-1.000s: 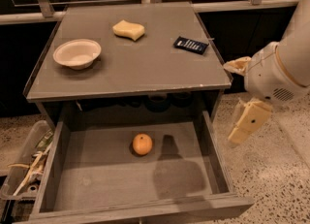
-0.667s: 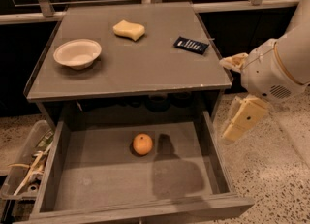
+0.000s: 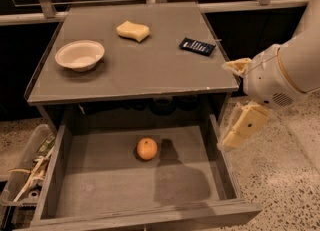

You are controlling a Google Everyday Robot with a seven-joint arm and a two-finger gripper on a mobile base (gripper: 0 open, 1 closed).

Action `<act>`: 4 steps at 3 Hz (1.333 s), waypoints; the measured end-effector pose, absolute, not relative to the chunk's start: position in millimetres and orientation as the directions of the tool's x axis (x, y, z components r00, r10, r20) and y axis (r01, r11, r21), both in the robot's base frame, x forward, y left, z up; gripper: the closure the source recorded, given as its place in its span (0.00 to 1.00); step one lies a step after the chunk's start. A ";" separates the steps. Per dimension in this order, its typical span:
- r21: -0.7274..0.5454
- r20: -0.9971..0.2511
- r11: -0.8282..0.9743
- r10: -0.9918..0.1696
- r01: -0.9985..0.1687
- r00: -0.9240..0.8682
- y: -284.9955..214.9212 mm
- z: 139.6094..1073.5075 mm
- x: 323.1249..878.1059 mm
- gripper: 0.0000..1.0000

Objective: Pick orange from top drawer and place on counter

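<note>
The orange (image 3: 147, 148) lies on the flat bottom of the open top drawer (image 3: 90, 190), near the middle and towards the back. The grey counter (image 3: 150, 65) is above it. My gripper (image 3: 227, 105) hangs at the right side, beside the counter's right front corner and above the drawer's right wall. It is open and empty: one cream finger (image 3: 236, 66) is at counter height and the other finger (image 3: 243, 126) is lower, over the drawer's right edge. The gripper is to the right of the orange and higher than it.
On the counter are a white bowl (image 3: 80, 55) at the left, a pale yellow sponge (image 3: 133, 30) at the back and a dark packet (image 3: 197, 46) at the right. A clear bin of clutter (image 3: 25, 175) stands on the floor, left of the drawer.
My gripper and arm have moved a little to the left, closer to the drawer's right wall. The orange has not moved.
</note>
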State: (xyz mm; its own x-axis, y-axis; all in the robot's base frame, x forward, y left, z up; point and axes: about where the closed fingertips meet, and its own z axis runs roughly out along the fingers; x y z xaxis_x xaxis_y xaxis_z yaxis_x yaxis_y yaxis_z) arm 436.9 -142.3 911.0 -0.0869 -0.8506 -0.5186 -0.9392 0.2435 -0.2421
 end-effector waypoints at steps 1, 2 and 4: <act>-0.236 -0.585 0.222 -0.810 -0.946 -0.044 -113.2 887.2 441.3 0.00; -0.225 -0.663 0.210 -0.748 -0.952 -0.008 -82.6 854.7 452.5 0.00; -0.207 -0.725 0.231 -0.688 -0.951 -0.009 -58.6 815.9 471.3 0.00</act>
State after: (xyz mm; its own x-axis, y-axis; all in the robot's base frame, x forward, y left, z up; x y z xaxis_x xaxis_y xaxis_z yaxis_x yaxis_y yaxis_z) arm 471.3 -58.6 815.9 -0.0087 -0.6883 -0.7254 -0.9507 0.2305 -0.2073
